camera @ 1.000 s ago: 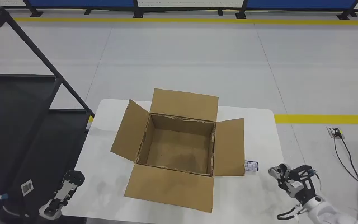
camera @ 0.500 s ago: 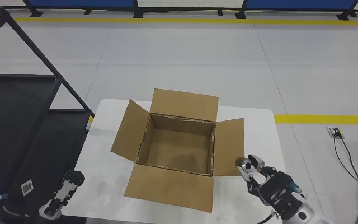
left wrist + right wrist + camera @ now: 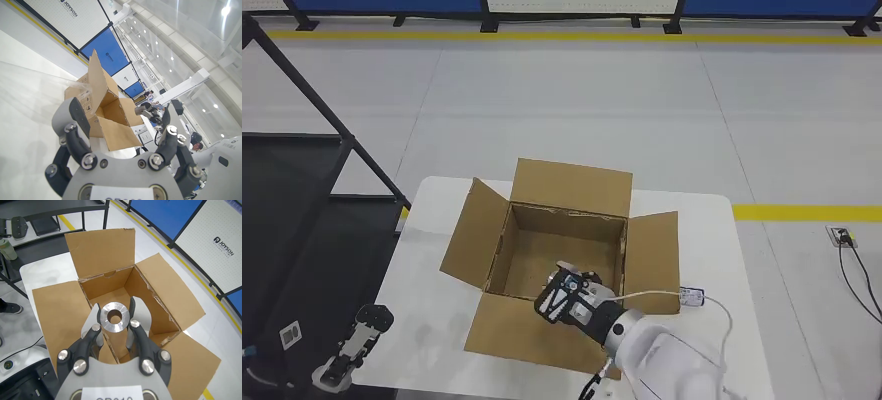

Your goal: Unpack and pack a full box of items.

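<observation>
Metal ring (image 3: 105,321), short thick cyl w/ a bore thru the middle, sits pinched betw. the fingers of the right gripper (image 3: 115,307); pads closed on its round side, one each side; flat face turned back to the wrist, so bore axis runs along the fingers, aimed down toward the box (image 3: 572,187).

Key relation: in the top view the ring hangs over the near rim of the box opening, about mid-width; cavity lies just far of it and below; my read: next move needs a short push farther in plus a drop, keeping clear of the near wall's ragged edge; right arm is the one on the job.

Left gripper (image 3: 121,108) parked at the near-left corner of the table (image 3: 442,210), well apart from the box; fingers spread wide, holding nothing.

Box upright, all 4 flaps folded out; bare cardboard floor showing inside.

Small dark item (image 3: 692,296) on the table just right of the right flap.

Table top white, matte; pale floor w/ yellow line beyond; black rack at left; blue panels at far wall.
</observation>
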Tool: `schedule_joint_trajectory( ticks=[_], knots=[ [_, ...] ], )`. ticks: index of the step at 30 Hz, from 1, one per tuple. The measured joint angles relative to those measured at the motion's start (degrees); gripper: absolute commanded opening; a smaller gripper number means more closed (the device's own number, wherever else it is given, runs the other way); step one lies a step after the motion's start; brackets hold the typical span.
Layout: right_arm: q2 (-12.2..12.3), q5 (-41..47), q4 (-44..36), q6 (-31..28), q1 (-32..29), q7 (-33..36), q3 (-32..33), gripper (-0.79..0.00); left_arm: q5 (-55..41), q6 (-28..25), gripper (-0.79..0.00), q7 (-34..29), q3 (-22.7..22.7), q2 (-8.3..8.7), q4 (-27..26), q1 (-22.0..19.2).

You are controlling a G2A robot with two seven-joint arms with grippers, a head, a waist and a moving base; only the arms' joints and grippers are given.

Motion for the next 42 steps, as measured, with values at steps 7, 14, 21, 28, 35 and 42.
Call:
schedule_joint_trajectory(
  ticks=[7, 14, 21, 28, 35, 42],
  knots=[
    [-4.0, 9.4, 16.1, 7.4, 14.4, -0.2, -3.5, -0.785, 0.0, 0.0, 0.000, 0.0, 0.0, 0.00, 0.0, 0.0],
    [-7.5, 15.9, 33.0, 11.2, 23.1, -4.1, -6.2, -0.785, 0.0, 0.0, 0.000, 0.0, 0.0, 0.00, 0.0, 0.0],
    [-8.1, 17.3, 36.5, 11.3, 24.4, -4.8, -6.8, -0.785, 0.0, 0.0, 0.000, 0.0, 0.0, 0.00, 0.0, 0.0],
    [-8.1, 17.3, 36.5, 11.3, 24.4, -4.8, -6.8, -0.785, 0.0, 0.0, 0.000, 0.0, 0.0, 0.00, 0.0, 0.0],
    [-8.1, 17.3, 36.5, 11.3, 24.4, -4.8, -6.8, -0.785, 0.0, 0.0, 0.000, 0.0, 0.0, 0.00, 0.0, 0.0],
    [-8.1, 17.3, 36.5, 11.3, 24.4, -4.8, -6.8, -0.785, 0.0, 0.0, 0.000, 0.0, 0.0, 0.00, 0.0, 0.0]
  ],
)
